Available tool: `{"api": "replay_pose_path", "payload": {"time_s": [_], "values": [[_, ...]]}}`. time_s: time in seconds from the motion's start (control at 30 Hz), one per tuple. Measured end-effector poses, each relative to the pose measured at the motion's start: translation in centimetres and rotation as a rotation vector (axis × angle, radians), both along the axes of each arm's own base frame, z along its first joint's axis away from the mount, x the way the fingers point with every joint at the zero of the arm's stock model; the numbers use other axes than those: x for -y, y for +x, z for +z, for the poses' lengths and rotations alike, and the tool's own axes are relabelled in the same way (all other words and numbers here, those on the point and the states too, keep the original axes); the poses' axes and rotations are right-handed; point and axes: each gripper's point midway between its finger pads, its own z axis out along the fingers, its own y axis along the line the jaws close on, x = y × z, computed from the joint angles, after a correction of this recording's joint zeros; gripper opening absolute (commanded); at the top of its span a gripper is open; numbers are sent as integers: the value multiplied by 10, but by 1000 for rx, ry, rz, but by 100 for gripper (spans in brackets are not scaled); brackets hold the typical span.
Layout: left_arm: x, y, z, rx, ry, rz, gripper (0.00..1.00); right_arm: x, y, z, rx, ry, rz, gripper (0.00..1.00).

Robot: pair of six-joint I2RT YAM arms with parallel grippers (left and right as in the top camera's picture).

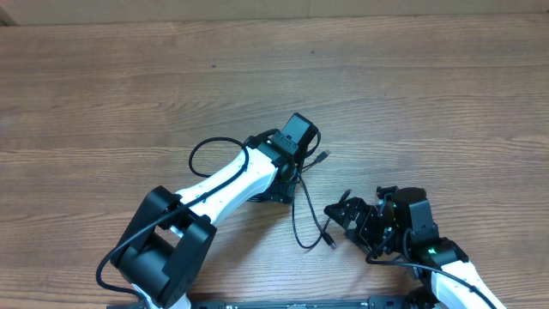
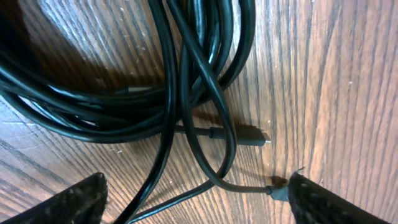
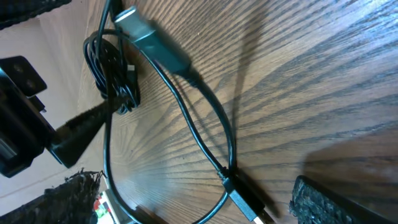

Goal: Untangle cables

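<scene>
Nearest, the right gripper [image 1: 350, 213] hangs empty, fingers spread, this side of the coil of cables [image 2: 93, 112], loose plug [image 1: 330, 243] beside it. Left gripper [image 2: 196, 186] straddles the coil, spread wide. Best to pinch one strand only and draw it outward slowly.

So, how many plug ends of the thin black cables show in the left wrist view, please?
2: one silver-tipped black plug beside the coiled bundle, another lower, near a fingertip; others may be hidden.

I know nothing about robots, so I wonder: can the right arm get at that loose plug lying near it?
Probably yes. The right gripper stands open beside the loose plug, which lies on bare table with nothing over it; the left gripper is over the bundle.
</scene>
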Motion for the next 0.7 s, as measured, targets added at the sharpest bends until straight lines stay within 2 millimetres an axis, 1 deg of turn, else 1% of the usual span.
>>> {"api": "replay_pose_path", "payload": {"time_s": [0.03, 0.1, 0.23, 0.27, 0.3, 0.33, 0.4, 0.43, 0.7], "values": [[0, 1, 0, 4, 3, 5, 77, 0, 0, 0, 2, -1, 2, 98], [-1, 3, -1, 9, 7, 12, 69, 0, 0, 0, 5, -3, 5, 98], [0, 7, -6, 22, 9, 17, 63, 0, -1, 0, 9, -5, 12, 98], [1, 9, -7, 27, 8, 19, 50, 0, -1, 0, 8, -6, 13, 97], [1, 10, -9, 29, 13, 20, 45, 0, -1, -1, 7, -7, 14, 97], [0, 10, -11, 27, 19, 22, 36, 0, -2, -1, 6, -9, 15, 97], [-1, 10, -15, 24, 30, 22, 10, 0, -2, -1, 6, -9, 16, 96], [-1, 11, -16, 26, 31, 24, 4, 0, -2, -1, 6, -9, 17, 95], [1, 14, -16, 41, 30, -8, 4, 1, -3, -2, 1, -13, 19, 91]]}}
